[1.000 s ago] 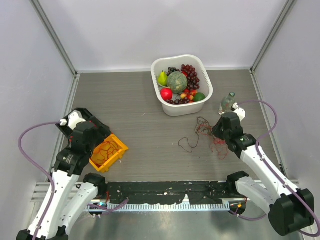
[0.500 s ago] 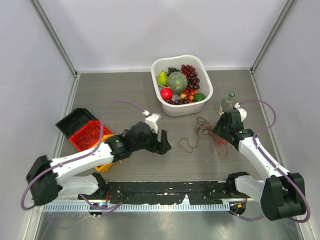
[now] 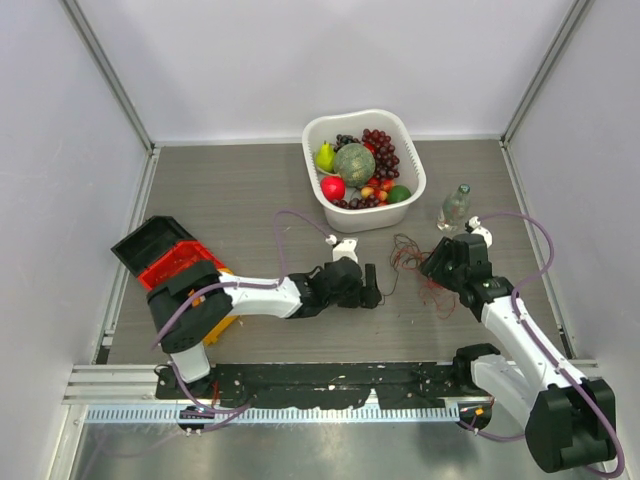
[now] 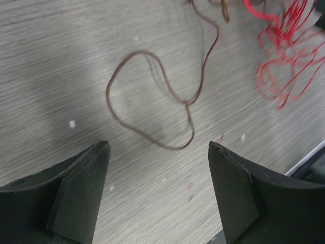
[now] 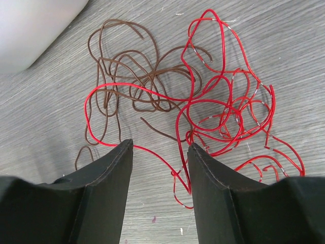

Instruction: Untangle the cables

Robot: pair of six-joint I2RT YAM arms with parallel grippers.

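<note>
Left wrist view: my left claw point(image 4: 158, 146) is wide open and empty, with one brown loop point(image 4: 108, 92) just ahead. My right claw point(image 5: 160, 144), partly open, holds nothing above the cables point(image 5: 192, 91). Pulling wrong could tighten knots.

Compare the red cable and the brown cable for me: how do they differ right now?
The red cable is spread in wide, loose loops; the brown cable is more compact, trailing one open loop toward the left gripper. Red lies nearer the right gripper; brown nearer the basin. Both are thin, lie on the table, and cross each other; neither is gripped.
</note>
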